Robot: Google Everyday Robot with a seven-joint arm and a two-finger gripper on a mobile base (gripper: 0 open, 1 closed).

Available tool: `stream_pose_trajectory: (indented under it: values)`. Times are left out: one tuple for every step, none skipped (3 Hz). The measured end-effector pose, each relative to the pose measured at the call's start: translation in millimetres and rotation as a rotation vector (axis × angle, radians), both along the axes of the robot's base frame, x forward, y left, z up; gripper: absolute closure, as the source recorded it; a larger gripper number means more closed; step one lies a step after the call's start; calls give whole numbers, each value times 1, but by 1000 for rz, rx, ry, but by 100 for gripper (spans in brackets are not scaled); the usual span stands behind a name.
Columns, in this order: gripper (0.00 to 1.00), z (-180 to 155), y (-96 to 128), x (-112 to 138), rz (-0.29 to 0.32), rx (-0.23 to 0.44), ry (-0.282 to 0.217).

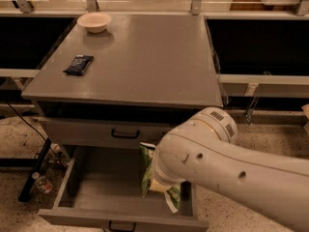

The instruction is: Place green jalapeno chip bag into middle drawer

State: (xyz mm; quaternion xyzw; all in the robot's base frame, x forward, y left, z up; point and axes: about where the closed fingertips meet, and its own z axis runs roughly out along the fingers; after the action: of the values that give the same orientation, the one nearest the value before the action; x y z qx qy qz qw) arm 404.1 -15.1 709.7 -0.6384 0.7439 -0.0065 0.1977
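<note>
Already done: the green jalapeno chip bag [145, 174] hangs upright over the pulled-out middle drawer [104, 190], toward its 3 o'clock side.
Bag contact: whether its lower end touches the drawer floor cannot be told.
End effector: mostly hidden behind the rounded end of the white arm [227, 173], right at the bag; it is clamped on the bag.
Still left: likely lowering, letting go, and drawing the arm clear.
Drawer above [87, 129]: shut.
Desk [154, 57]: pale bowl [94, 21] at 11 o'clock, dark flat packet [78, 64] at 9 o'clock, both well apart from the bag.
</note>
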Motion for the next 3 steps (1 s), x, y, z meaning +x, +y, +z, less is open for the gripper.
stream_pose_trajectory:
  values:
    - [100, -21, 33, 16, 79, -7, 40]
    - [100, -25, 35, 17, 77, 0, 40]
    - [100, -67, 64, 45, 118, 20, 97]
